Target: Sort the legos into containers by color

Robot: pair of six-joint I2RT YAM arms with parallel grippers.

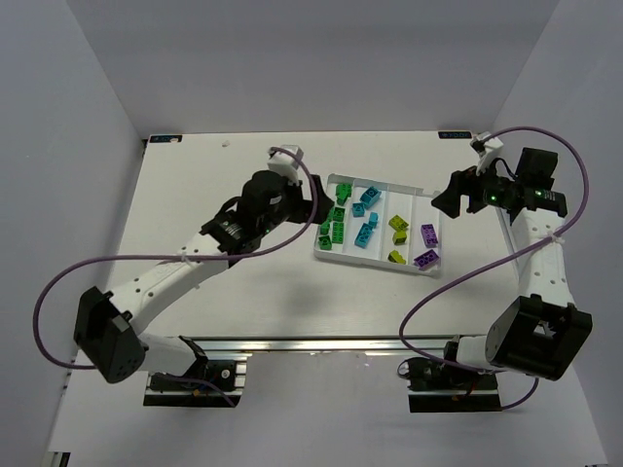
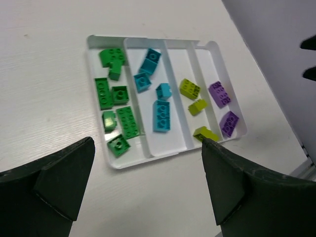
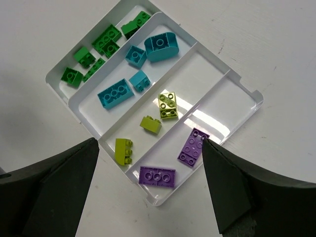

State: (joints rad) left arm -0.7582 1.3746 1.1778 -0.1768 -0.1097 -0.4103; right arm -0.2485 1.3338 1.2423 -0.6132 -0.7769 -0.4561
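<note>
The white tray [image 1: 362,261] lies right of the table's middle, with four long compartments. From left to right they hold dark green legos [image 1: 337,232], cyan legos [image 1: 365,233], lime legos [image 1: 398,224] and purple legos [image 1: 427,233]. My left gripper [image 1: 313,202] hovers at the tray's left edge, open and empty [image 2: 147,163]. It looks down on the green [image 2: 103,93], cyan [image 2: 161,116], lime [image 2: 189,89] and purple [image 2: 219,94] bricks. My right gripper [image 1: 443,195] hovers off the tray's far right corner, open and empty [image 3: 150,148], to the right of the purple bricks [image 3: 157,176] and the lime bricks [image 3: 168,105].
The white table [image 1: 224,282] is enclosed by grey walls on the left, back and right [image 2: 276,49]. Purple cables [image 1: 58,282] loop from both arms. No loose bricks show on the table outside the tray.
</note>
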